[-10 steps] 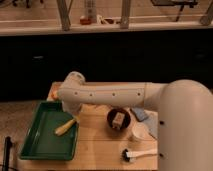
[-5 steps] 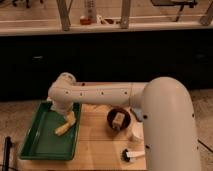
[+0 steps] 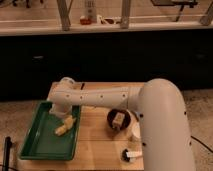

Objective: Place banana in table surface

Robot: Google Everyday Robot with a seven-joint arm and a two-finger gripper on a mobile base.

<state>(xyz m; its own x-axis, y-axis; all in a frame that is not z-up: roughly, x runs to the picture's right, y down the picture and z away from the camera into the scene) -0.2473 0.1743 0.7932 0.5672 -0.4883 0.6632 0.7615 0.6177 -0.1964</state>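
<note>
The big white arm rises from the lower right, bends at a thick shoulder, and runs level leftward above the table surface (image 3: 97, 142). At a rounded joint over the table's back left corner it turns downward into the green tray (image 3: 35, 145). The gripper (image 3: 59, 113) hangs at the end of that short downward link, low over the back half of the tray. It merges with the pale wrist above it, so I cannot tell whether it is spread, pressed together or pinching anything.

The banana (image 3: 63, 127) lies inside the tray near its right wall, just below the gripper. Whether the two touch cannot be made out.

The tray sits along the table's left edge. A dark bowl (image 3: 119, 120) near the right edge holds a small tan block, and the arm hides part of its rim. A white-handled brush (image 3: 131, 155) lies by the front right corner, its handle end hidden by the arm.
</note>
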